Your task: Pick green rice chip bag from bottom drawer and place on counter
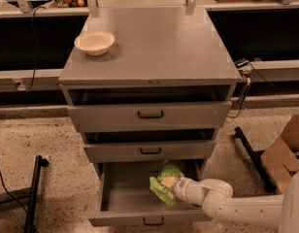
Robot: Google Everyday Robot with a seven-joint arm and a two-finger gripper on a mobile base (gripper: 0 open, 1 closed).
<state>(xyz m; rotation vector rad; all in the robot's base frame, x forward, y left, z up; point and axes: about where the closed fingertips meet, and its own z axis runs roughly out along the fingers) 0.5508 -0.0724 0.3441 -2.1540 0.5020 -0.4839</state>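
Observation:
The green rice chip bag (163,183) is crinkled, light green with a pale patch, and stands tilted inside the open bottom drawer (125,221), near its right side. My gripper (174,188) reaches into the drawer from the right on a white arm and is at the bag's right edge, touching it. The bag hides the fingertips. The bag looks raised off the drawer floor. The grey counter (154,42) on top of the cabinet holds a cream bowl (94,42) at its back left.
The two upper drawers (149,114) stand slightly open above the bottom one. A cardboard box (285,152) sits on the floor at the right, with a black bar (251,159) next to it. A black stand leg (33,193) is at the left.

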